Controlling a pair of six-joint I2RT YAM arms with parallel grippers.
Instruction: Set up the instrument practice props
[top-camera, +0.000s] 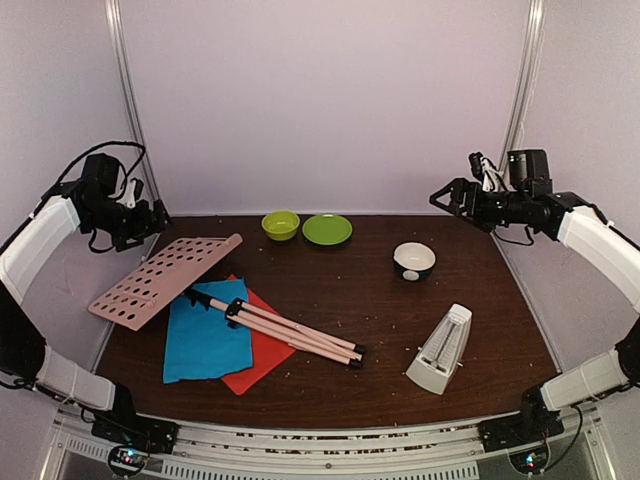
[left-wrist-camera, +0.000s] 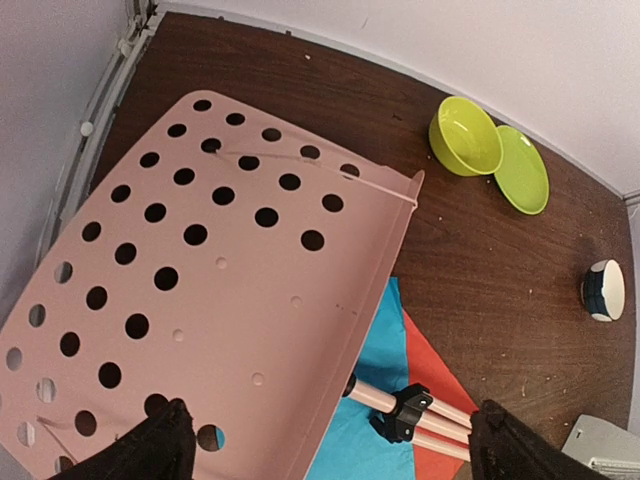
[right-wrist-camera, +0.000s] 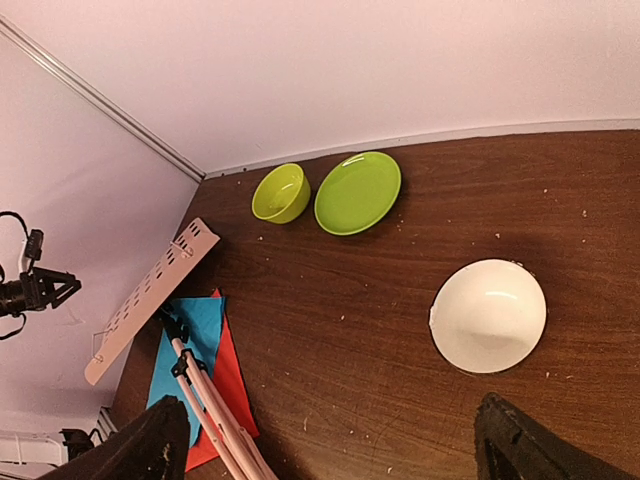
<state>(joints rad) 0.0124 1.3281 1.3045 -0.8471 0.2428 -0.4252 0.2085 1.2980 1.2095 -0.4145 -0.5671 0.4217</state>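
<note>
Your left gripper (top-camera: 152, 216) and right gripper (top-camera: 447, 196) are both hanging wide open, gripping nothing. From above, the left one is hovering near the music stand (top-camera: 165, 280), which is lying collapsed across the blue sheet (top-camera: 205, 345) and red sheet (top-camera: 262, 362), pinning them; the right one is idling well apart from the metronome (top-camera: 440, 350), apparently lying tipped. Your left wrist is looking slantwise down on the stand's perforated desk (left-wrist-camera: 220, 290). Your right wrist is facing a white bowl (right-wrist-camera: 488, 315), the stand lying far off.

Half-hidden sheets
We see the blue sheet (top-camera: 205, 345) covering much of the red sheet (top-camera: 264, 352); print on either is too small to tell.
</note>
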